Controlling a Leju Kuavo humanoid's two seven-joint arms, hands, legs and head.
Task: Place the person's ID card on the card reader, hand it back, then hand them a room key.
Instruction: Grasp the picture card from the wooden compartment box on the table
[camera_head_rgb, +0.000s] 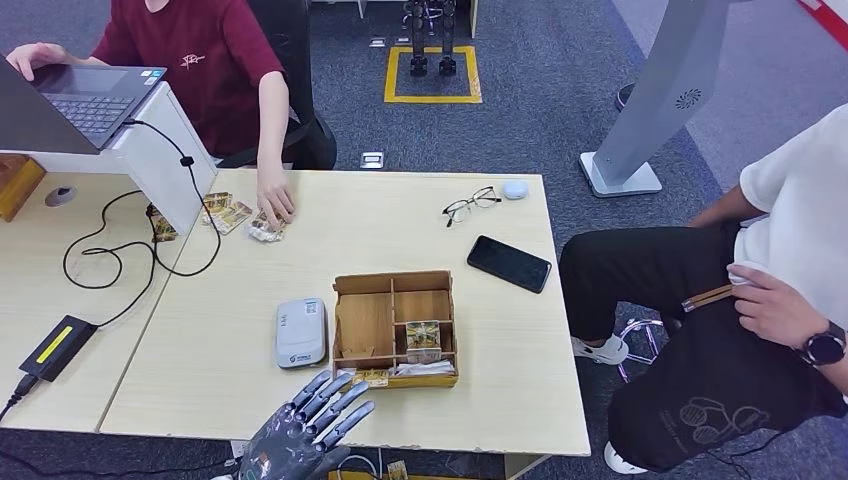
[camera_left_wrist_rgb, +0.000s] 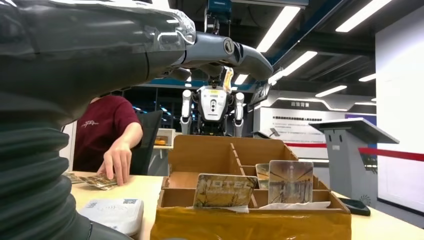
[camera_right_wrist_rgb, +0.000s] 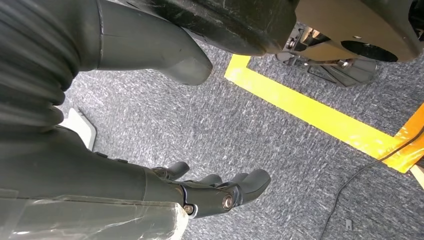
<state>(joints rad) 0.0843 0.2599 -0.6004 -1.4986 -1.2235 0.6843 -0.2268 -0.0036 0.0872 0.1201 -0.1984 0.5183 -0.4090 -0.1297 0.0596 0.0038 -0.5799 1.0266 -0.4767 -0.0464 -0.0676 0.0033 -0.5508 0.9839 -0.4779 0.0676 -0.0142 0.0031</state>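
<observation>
My left hand (camera_head_rgb: 305, 425) hovers over the table's front edge with its fingers spread and nothing in it, just short of the white card reader (camera_head_rgb: 301, 332) and the wooden compartment box (camera_head_rgb: 362, 322). Room key cards (camera_head_rgb: 423, 335) stand in the box. In the left wrist view the box (camera_left_wrist_rgb: 250, 222) is close ahead, with a card marked HOTEL (camera_left_wrist_rgb: 226, 190) and a second card (camera_left_wrist_rgb: 290, 181) upright in it, and the reader (camera_left_wrist_rgb: 112, 214) beside it. My right hand (camera_right_wrist_rgb: 220, 192) hangs over the grey carpet, empty. A seated person in white (camera_head_rgb: 790, 300) holds a small pale item (camera_head_rgb: 745, 272).
A person in red (camera_head_rgb: 200, 60) rests a hand on loose cards (camera_head_rgb: 265, 222) at the table's far side. A black phone (camera_head_rgb: 508, 263), glasses (camera_head_rgb: 470, 205), a laptop (camera_head_rgb: 85, 95), cables and a black adapter (camera_head_rgb: 57, 347) also lie on the table (camera_head_rgb: 200, 380).
</observation>
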